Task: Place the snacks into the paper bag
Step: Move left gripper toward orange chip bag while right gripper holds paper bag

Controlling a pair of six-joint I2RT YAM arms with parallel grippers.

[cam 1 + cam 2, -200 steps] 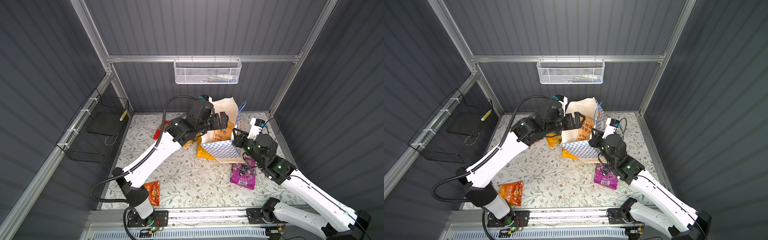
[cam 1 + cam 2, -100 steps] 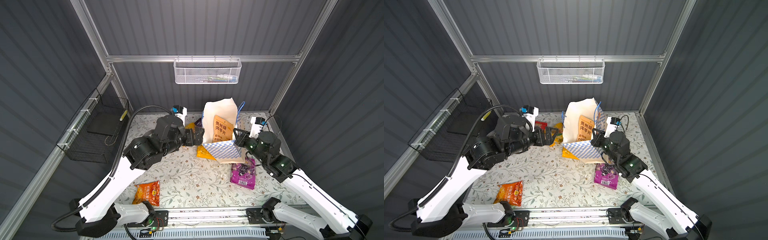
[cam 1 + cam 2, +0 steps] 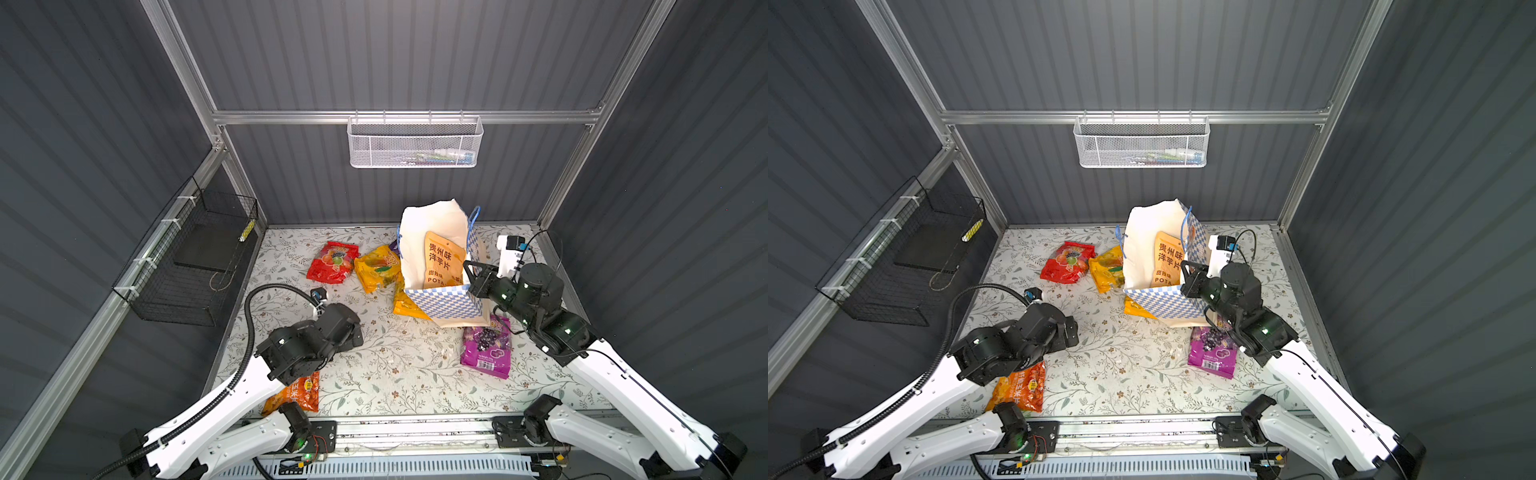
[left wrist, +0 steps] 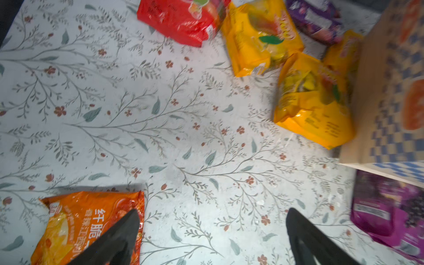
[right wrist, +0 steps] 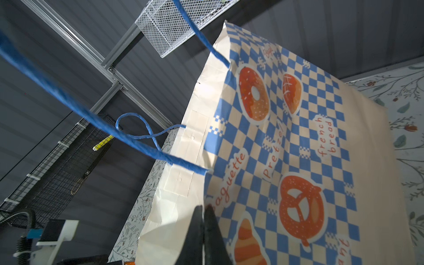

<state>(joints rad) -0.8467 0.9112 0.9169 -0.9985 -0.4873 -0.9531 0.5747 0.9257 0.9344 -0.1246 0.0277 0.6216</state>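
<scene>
Bare tabletop (image 3: 395, 365) amid scattered snacks (image 3: 332, 262)

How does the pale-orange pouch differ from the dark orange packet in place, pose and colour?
The pale-orange pouch stands upright inside the paper bag, while the dark orange packet lies flat on the table. The pouch is a paler, duller orange and the packet a deeper, glossier one. Both carry printed Chinese characters.
</scene>
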